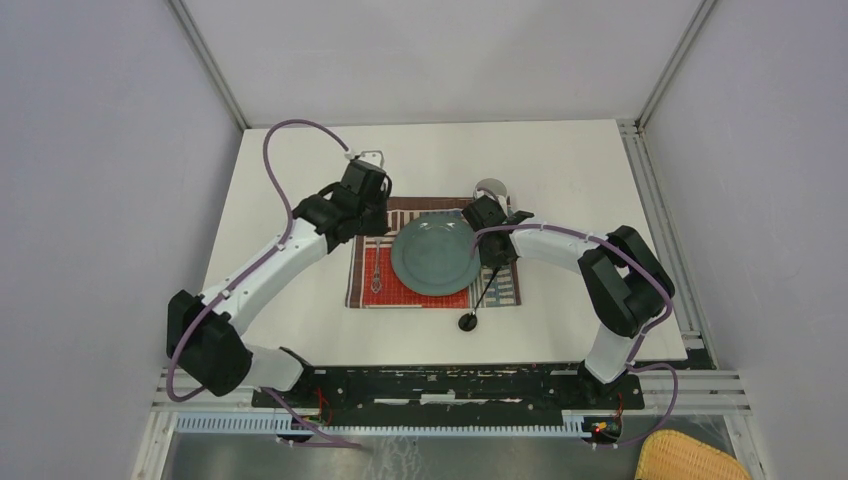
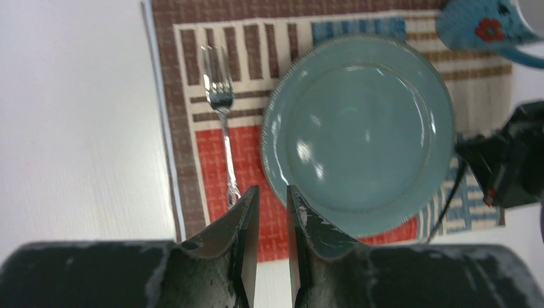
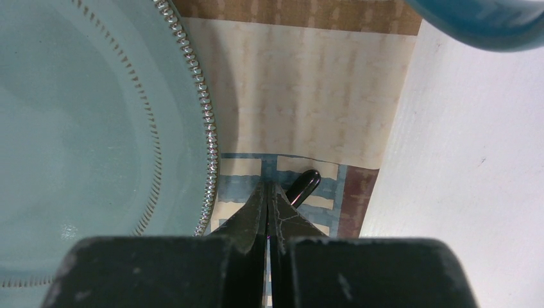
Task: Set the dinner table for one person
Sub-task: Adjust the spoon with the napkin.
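1. One dinner table point(image 1: 600, 180): a flat, matte white rectangle with metal rails along its edges. It fills the middle of the room, and everything else sits on it.
2. One placemat point(image 2: 250, 51): woven cloth, rectangular, in a patchwork of brown stripes, red and blue, lying mid-table.
3. One plate point(image 1: 433, 255): round, glossy blue-grey with a beaded rim, centred on the placemat.
4. One left gripper point(image 2: 272, 190): it hangs above the placemat's far edge, with a slim gap between its fingers and nothing in it.
5. One right gripper point(image 3: 267, 187): its fingers are pressed together just right of the plate. They do not pinch the black handle tip beside them.
6. One mug point(image 2: 487, 29): blue with a red flower, at the placemat's far right corner.
7. One black utensil point(image 1: 478, 300): thin-handled, and its rounded head lies off the cloth.
8. One fork point(image 2: 221, 115): shiny metal, left of the plate.
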Available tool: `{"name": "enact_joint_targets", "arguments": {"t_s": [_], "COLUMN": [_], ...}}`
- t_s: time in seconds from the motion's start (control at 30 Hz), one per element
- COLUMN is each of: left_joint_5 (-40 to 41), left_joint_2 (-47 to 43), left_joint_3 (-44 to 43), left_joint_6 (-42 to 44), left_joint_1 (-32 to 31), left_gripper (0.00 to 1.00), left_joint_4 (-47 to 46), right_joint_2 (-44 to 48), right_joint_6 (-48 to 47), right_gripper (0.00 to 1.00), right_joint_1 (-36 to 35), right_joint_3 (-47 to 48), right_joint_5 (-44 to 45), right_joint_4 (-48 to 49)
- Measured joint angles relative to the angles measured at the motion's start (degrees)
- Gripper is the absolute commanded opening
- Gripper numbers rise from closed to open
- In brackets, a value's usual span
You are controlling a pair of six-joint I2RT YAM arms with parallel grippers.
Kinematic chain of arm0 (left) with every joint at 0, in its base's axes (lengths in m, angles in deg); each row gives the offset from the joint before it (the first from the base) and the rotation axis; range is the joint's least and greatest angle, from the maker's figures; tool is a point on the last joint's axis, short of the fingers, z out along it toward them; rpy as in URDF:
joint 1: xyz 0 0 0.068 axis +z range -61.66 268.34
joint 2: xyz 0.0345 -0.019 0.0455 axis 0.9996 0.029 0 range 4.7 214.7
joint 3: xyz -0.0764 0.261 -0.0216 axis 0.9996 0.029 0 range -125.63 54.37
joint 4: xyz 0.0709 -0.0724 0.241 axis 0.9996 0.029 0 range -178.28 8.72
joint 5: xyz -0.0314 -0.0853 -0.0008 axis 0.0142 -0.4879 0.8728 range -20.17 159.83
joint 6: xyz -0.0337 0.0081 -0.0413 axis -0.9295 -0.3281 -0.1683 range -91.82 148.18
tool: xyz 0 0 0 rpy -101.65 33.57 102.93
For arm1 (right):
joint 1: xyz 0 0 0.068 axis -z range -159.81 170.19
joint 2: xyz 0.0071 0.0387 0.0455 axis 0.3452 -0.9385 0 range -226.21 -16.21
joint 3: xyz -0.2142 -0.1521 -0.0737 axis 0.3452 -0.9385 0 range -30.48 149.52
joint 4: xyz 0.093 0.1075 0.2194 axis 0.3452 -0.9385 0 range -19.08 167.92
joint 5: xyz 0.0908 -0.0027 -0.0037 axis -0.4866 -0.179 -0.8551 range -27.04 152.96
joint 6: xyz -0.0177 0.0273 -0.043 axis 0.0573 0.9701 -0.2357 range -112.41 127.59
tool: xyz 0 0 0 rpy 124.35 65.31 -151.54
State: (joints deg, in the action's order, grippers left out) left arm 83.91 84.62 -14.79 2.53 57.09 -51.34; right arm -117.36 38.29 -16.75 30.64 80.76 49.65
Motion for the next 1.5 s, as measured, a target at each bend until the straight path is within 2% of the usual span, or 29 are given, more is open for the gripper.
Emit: {"name": "enact_joint_targets", "arguments": {"t_s": [0.1,0.2,0.33,0.6,0.77,1.03,1.5], "left_joint_5": [-1.2,-1.2,-1.6,-2.2,-2.1,0.7,3.1], "left_joint_2": [-1.4,-1.4,-0.8,0.0,-0.1,-1.2,-1.2], "left_joint_3": [0.7,1.1,1.5,6.1,9.4,9.6,9.6], "left_joint_6": [0.0,-0.1,-0.5,-2.4,-4.1,-4.6,-4.6], "left_joint_1": [-4.3,-11.2,-18.3,-25.4,-27.0,-27.0,-27.0], "left_gripper": [0.29,0.28,0.25,0.22,0.22,0.23,0.24], "left_joint_4": [1.1,1.7,2.2,1.5,1.5,1.4,1.4], "right_joint_2": [0.1,0.1,0.1,0.5,1.1,4.6,16.7], "right_joint_6": [0.1,0.1,0.3,1.0,1.5,2.6,4.4], "right_gripper": [0.0,0.0,0.0,0.0,0.0,0.0,0.0], "right_joint_1": [0.0,0.0,0.0,0.0,0.0,0.0,0.0], "right_joint_3": [-0.1,-0.2,-0.2,-0.8,-1.6,-5.3,-12.1], "right_joint_5": [0.0,0.0,0.0,0.0,0.0,-0.3,-1.3], "right_joint_4": [0.1,0.1,0.2,0.6,1.2,0.6,-8.9]}}
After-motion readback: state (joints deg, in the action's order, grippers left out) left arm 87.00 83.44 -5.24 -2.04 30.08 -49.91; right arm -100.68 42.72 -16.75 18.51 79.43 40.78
